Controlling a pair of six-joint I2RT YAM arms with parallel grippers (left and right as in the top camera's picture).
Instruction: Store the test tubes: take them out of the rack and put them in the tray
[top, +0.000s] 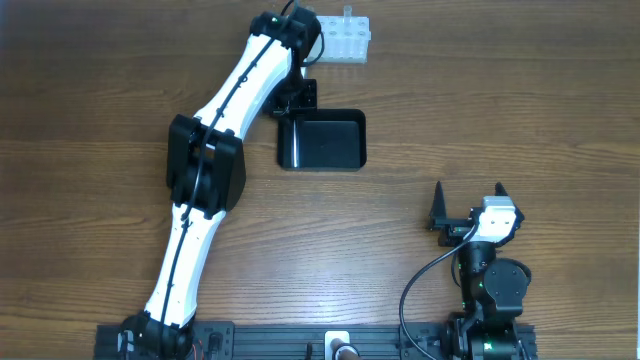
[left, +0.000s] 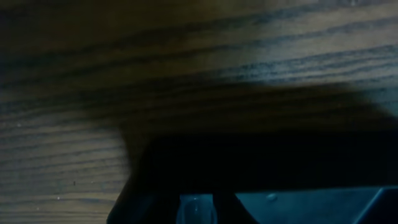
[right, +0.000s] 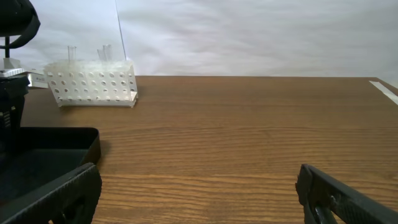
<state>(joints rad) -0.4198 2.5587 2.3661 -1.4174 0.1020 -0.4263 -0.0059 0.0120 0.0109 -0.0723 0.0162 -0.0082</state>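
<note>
A clear test tube rack (top: 345, 40) (right: 93, 84) stands at the far edge of the table, with a few test tubes (right: 102, 53) sticking up from it. A black tray (top: 345, 150) (right: 50, 146) lies just in front of it. My left gripper (top: 296, 102) hangs over the tray's far left corner. In the left wrist view the rounded end of a clear test tube (left: 196, 210) shows between its jaws, below the tray's dark rim (left: 261, 168). My right gripper (top: 468, 203) (right: 199, 208) rests open near its base, holding nothing.
The left arm (top: 215, 150) stretches diagonally across the left half of the wooden table. Bare wood lies between the tray and the right gripper, and to the right of the rack. A pale wall stands behind the table's far edge.
</note>
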